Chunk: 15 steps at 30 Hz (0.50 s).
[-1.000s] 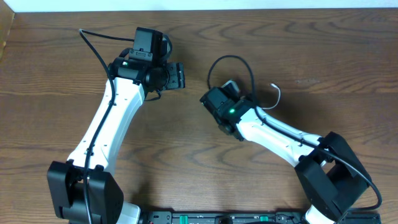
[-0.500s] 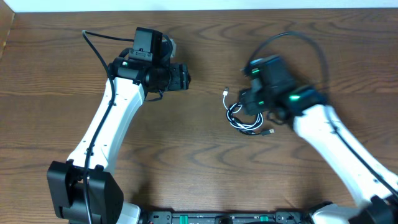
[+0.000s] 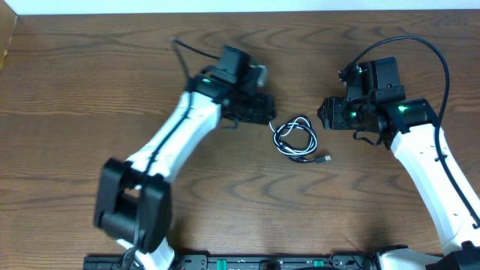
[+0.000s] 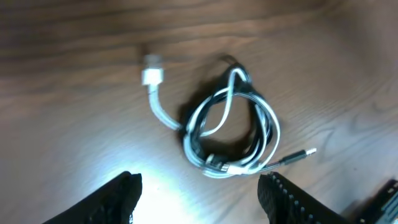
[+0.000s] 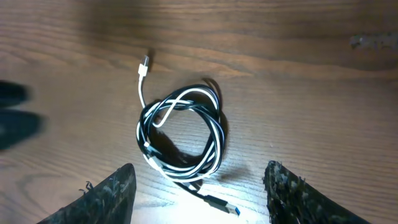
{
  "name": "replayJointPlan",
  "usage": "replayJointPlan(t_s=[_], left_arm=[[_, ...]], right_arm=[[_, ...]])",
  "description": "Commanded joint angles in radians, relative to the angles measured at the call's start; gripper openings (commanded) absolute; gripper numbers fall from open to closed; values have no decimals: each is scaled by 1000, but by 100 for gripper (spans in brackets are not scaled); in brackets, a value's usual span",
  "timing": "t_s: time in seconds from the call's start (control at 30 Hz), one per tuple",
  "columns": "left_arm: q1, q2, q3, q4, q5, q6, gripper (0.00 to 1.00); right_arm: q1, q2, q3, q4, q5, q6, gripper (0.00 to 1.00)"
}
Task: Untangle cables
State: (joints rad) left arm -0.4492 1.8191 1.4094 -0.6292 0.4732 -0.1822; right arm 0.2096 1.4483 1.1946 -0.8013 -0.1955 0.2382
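Observation:
The white and black cables [image 3: 296, 152] lie wound together in one small coil on the wooden table, between the two arms. My left gripper [image 3: 264, 114] hovers just left of the coil, open, with nothing between its fingers. In the left wrist view the coil [image 4: 268, 127] sits ahead of the open gripper [image 4: 202, 205], with a white plug [image 4: 152, 76] sticking out and a metal plug [image 4: 305, 154] at the right. My right gripper [image 3: 328, 114] is to the right of the coil, also open. Its wrist view shows the coil [image 5: 214, 140], the white plug [image 5: 144, 64] and a black USB plug [image 5: 224, 207] on the table below the gripper [image 5: 199, 202].
The table [image 3: 67, 90] is bare brown wood, and its far edge meets a white wall at the top. Thick black arm cables [image 3: 187, 51] arch over the right arm [image 3: 409, 41] and behind the left arm. A black base rail [image 3: 262, 262] runs along the near edge.
My left arm has swung right to the coil's left side. My right arm has pulled back to the right, leaving the coil lying uncovered on the table.

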Motion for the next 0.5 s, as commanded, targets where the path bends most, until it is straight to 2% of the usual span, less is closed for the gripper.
replayJointPlan(t_s=[0.0,0.13,0.3,0.47], left_arm=[[-50,74,-13,83,13,40,66],[-85,144,-13,198,13,109,66],[-126,205,-13,269,5,222,66],[-153,239,-13,284,-163,235,66]], right_arm=[[-8,0,2,-4,-20,11,62],[-8,0,2,-11,-14,8,62],[-10,0,2,-40,22,8,62],[-32,0,2,-60,25,8,62]])
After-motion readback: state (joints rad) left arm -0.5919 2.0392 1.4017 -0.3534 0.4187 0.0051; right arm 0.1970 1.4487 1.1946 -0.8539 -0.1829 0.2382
